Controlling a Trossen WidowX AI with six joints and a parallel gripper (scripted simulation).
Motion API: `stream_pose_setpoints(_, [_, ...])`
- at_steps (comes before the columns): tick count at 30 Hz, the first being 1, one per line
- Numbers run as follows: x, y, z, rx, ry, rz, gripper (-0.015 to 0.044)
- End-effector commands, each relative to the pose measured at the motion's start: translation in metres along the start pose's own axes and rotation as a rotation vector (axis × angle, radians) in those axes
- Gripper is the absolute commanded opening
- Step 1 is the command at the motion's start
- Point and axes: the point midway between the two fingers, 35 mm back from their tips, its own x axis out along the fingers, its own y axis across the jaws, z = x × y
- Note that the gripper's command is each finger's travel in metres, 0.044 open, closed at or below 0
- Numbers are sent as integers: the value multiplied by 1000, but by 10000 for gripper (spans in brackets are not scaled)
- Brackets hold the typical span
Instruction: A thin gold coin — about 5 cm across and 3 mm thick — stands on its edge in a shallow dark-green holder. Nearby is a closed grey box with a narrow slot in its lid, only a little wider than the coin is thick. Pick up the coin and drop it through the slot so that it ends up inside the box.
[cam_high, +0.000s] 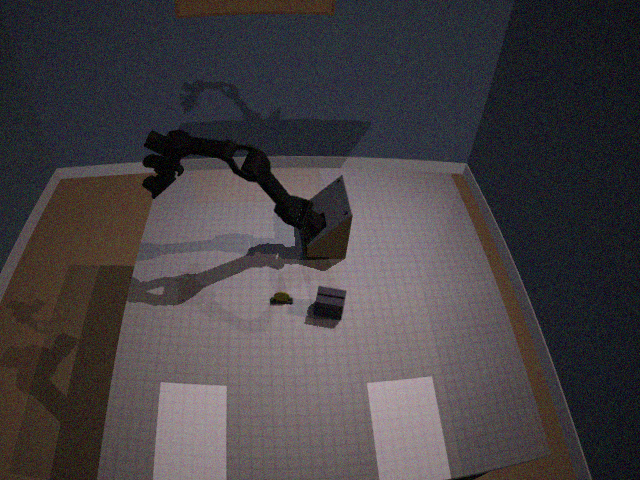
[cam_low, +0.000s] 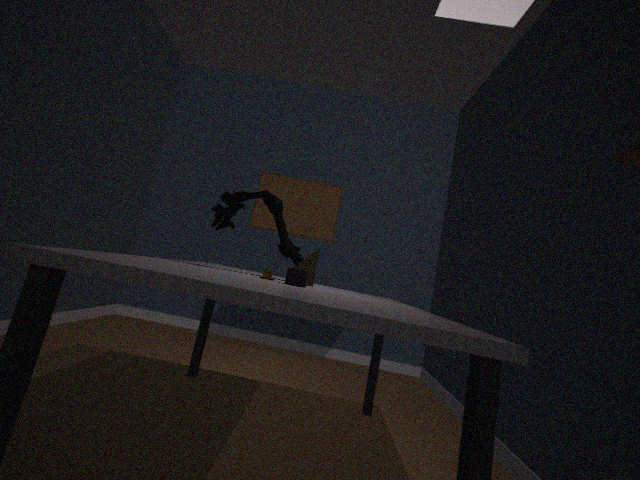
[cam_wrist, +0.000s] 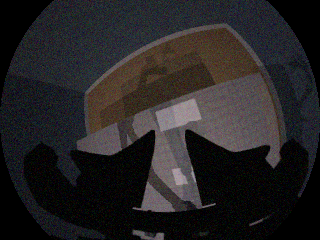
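- One arm (cam_high: 258, 173) stands on the counter (cam_high: 413, 289), rising from a wedge-shaped base (cam_high: 330, 222) near the far edge.
- One gripper (cam_high: 155, 183) hangs high in the air over the counter's far left part, well apart from the task's things; in the wrist view its two fingers stand partly closed, with a gap between them and nothing in it.
- One gold coin (cam_high: 280, 297) stands on its edge in one dark-green holder (cam_high: 281, 301), near the middle of the counter, in front of the base.
- One grey box (cam_high: 328, 302) sits just beside the holder, on its right in the top view, apart from it; a dark line across its lid (cam_high: 331, 292) may be the slot, but it is too small to tell.
- Two pale rectangles (cam_high: 191, 428) lie on the near part of the counter, one left and one right (cam_high: 408, 428).
- In the exterior view four dark legs (cam_low: 372, 374) show under the counter.
- The arm throws several long shadows (cam_high: 206, 281) over the counter's left part.
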Motion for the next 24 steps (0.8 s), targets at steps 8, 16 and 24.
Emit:
stream_pose_setpoints(8, [77,46,-124,-350,406,141,161])
stream_pose_setpoints(16, [86,88,-232,-781,681,288,161])
stream_pose_setpoints(24, [55,117,-332,-1343,867,480,161])
